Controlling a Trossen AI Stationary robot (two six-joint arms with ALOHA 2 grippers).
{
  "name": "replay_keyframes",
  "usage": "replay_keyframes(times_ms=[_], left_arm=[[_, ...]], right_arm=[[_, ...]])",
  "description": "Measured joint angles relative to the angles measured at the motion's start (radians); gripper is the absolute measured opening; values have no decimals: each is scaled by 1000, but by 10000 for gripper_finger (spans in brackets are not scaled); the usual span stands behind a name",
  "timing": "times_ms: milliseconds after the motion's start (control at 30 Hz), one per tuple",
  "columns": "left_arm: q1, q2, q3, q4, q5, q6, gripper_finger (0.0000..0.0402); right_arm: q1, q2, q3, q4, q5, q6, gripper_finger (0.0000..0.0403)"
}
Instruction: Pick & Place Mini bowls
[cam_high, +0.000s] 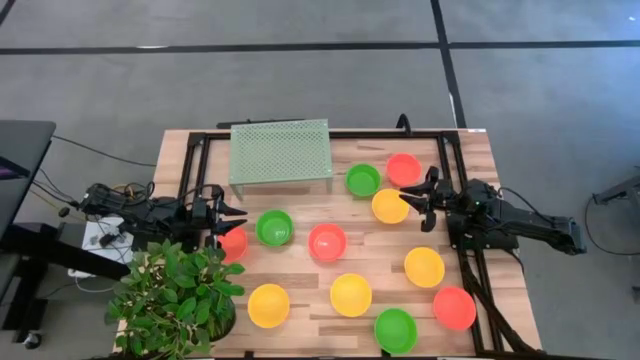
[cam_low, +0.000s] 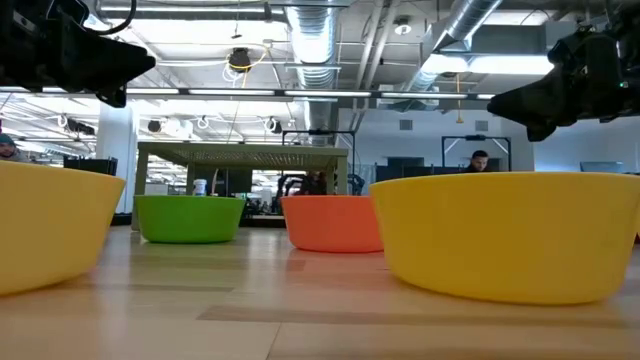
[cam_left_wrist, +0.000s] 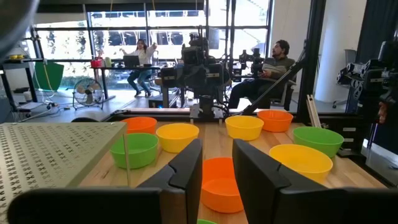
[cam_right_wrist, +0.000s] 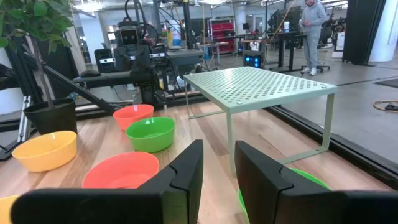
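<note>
Though full of mini bowls (cam_high: 328, 242), wooden table (cam_high: 300, 205); workshop (cam_low: 320, 120) beyond.

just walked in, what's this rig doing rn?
Two-arm bowl pick-and-place, nothing grasped at this moment. Eleven mini bowls in green, yellow and red-orange lie scattered over the wooden table, none on or under the pale green mesh rack at the back. The left hand is raised at the left edge, over a red-orange bowl, fingers apart and empty. The right hand is by a yellow bowl on the right, also open and empty.
</note>
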Motion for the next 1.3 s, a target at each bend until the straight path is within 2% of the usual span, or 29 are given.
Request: replay_keyframes(times_ms=[1133, 1300], left_arm=[[0, 0, 0, 0, 0, 0, 90], [0, 0, 0, 0, 0, 0, 90]], right_arm=[[0, 0, 0, 0, 0, 0, 88], [0, 0, 0, 0, 0, 92, 88]])
